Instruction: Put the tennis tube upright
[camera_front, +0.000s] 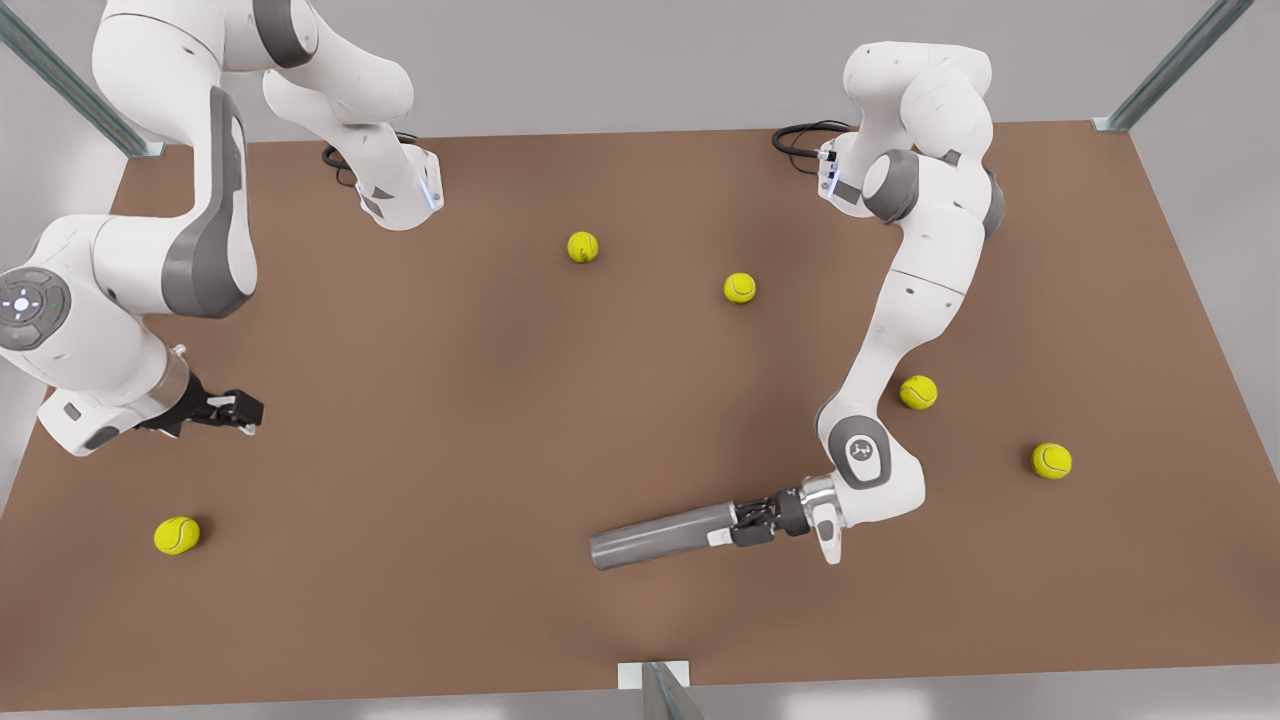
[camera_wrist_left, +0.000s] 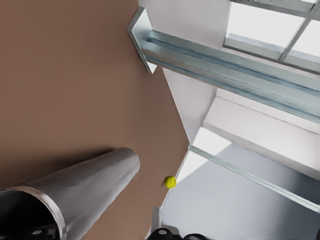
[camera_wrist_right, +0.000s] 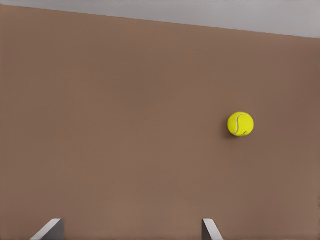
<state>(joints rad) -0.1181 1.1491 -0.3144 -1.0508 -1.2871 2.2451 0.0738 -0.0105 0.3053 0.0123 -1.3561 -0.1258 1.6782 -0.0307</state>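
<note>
The tennis tube (camera_front: 660, 537) is a grey metallic cylinder lying nearly flat on the brown table (camera_front: 450, 400), near the front edge. My left gripper (camera_front: 738, 525) is shut on the end of it that points to the front view's right. The left wrist view looks along the tennis tube (camera_wrist_left: 85, 190) from its hollow rim. My right gripper (camera_front: 238, 409) waits open over the table at the front view's left. Between its open fingertips (camera_wrist_right: 50, 229) there is only bare table.
Several yellow-green tennis balls lie scattered, one (camera_front: 176, 535) near the right gripper, others at mid table (camera_front: 582, 246) and by the left arm (camera_front: 917, 392). A metal frame post (camera_front: 655, 685) stands at the front edge close to the tube.
</note>
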